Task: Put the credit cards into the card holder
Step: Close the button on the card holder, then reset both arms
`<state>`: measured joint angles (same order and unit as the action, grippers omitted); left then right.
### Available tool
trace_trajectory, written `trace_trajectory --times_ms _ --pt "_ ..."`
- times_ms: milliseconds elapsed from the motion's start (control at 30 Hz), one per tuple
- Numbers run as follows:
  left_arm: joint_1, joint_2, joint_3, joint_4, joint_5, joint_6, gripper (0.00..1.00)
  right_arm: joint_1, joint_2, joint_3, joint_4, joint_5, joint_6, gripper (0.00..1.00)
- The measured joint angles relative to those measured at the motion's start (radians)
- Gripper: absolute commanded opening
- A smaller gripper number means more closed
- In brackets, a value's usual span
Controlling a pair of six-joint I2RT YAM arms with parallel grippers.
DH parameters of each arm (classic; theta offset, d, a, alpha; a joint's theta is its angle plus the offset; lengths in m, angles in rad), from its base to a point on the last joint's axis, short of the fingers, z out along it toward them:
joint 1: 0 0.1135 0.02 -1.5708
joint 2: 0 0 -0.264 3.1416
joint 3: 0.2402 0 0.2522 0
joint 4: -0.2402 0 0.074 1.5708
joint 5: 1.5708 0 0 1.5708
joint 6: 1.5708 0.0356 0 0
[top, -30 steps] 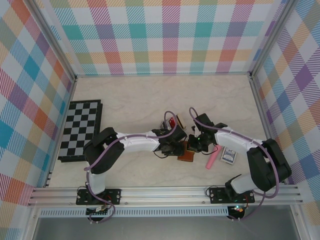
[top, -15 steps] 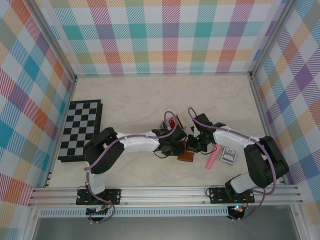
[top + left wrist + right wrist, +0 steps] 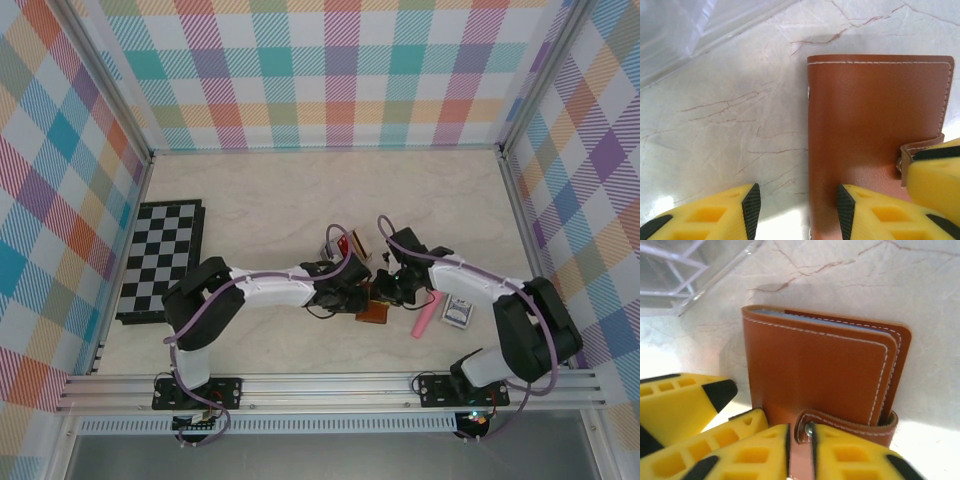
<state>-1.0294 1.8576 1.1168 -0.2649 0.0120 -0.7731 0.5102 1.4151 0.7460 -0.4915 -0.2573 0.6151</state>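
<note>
table (image 3: 300, 200): pale marble, carries everything
chessboard (image 3: 160, 262): flat at far left, well apart from the rest
card holder (image 3: 373, 313): brown, folded shut, flat on table at mid-front, between both arms' tips
clear rack (image 3: 357, 240): just behind card holder, red credit card (image 3: 344, 244) upright in it
left fingers (image 3: 846, 207): wide apart, one pad on card holder's cover, the other over bare table
right fingers (image 3: 775, 442): narrow, snap tab between them; pinching or not, cannot tell
pink object (image 3: 425, 316): lying right of card holder
</note>
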Motion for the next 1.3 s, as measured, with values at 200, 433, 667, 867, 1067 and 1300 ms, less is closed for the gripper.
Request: trace_trajectory --times_ms 200,433,667,867,1067,1300 --pt "-0.019 -0.149 -0.11 0.002 -0.115 0.0 0.57 0.0 -0.261 0.008 -0.034 0.148 -0.013 0.7" --pt "-0.011 -0.47 -0.235 -0.042 -0.392 0.005 0.78 -0.01 -0.408 0.038 -0.122 0.605 -0.055 0.95" --pt "0.144 -0.745 -0.374 -0.107 -0.601 0.046 1.0 -0.096 -0.39 -0.026 0.022 0.895 -0.241 1.0" --pt "0.354 -0.887 -0.467 -0.126 -0.708 0.136 1.0 -0.198 -0.31 -0.163 0.277 0.937 -0.407 1.0" --pt "0.507 -0.909 -0.554 -0.025 -0.796 0.312 1.0 -0.293 -0.227 -0.262 0.544 0.826 -0.524 1.0" --pt "0.663 -0.861 -0.618 0.156 -0.779 0.493 1.0 -0.373 -0.108 -0.296 0.793 0.686 -0.59 0.99"
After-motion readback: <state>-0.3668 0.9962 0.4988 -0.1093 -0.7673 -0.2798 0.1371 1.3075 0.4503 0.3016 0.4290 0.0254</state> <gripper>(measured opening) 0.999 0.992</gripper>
